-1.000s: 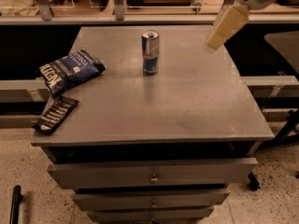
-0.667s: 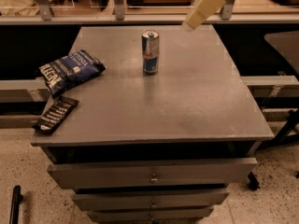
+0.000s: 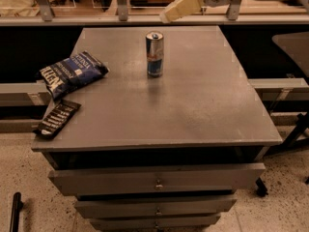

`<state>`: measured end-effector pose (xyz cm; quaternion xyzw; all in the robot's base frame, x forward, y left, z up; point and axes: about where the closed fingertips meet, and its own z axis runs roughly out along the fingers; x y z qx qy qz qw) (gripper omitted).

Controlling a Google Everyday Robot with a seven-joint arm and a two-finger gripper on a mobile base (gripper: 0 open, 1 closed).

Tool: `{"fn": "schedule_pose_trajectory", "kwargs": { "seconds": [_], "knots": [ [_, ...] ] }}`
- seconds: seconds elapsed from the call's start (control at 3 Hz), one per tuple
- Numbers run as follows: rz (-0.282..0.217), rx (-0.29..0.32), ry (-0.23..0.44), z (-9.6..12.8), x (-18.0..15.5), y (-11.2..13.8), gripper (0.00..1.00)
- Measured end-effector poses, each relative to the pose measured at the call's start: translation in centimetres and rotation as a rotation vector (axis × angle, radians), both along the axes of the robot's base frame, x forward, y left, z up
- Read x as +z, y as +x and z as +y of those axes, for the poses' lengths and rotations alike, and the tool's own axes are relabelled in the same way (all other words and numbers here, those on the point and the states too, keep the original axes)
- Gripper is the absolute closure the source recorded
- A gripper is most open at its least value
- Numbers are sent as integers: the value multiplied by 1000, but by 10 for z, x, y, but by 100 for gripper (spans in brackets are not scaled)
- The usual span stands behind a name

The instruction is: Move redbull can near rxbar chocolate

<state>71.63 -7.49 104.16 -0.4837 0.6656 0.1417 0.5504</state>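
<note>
Gripper: your gripper (image 3: pixel 179 7) hangs in the air over the far edge of the bench (image 3: pixel 203 115), a little right of that edge's middle, on an arm coming in from the upper right.
Claw state: you cannot tell whether it is wide or narrow.
Redbull can: your redbull can (image 3: pixel 154 54) stands upright on the bench top, near its middle, apart from the gripper.
Rxbar chocolate: your rxbar chocolate (image 3: pixel 57 119) lies flat at the near left corner, its end reaching the left edge.
Can to bar: well apart.
Chip bag: a dark blue chip bag (image 3: pixel 72 74) lies along the left edge, just beyond the bar.
Drawers: the drawers (image 3: pixel 157 178) sit below the bench top, the upper one slightly out.
</note>
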Motion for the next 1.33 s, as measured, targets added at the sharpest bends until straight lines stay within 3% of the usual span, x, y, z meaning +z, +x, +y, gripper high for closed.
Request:
{"fn": "schedule_pose_trajectory", "kwargs": {
  "seconds": [0.33, 1.0, 1.33],
  "knots": [
    [21, 47, 150, 22, -20, 13, 0],
    [53, 75, 167, 26, -24, 11, 0],
    [129, 145, 262, 22, -45, 4, 0]
  ]
}}
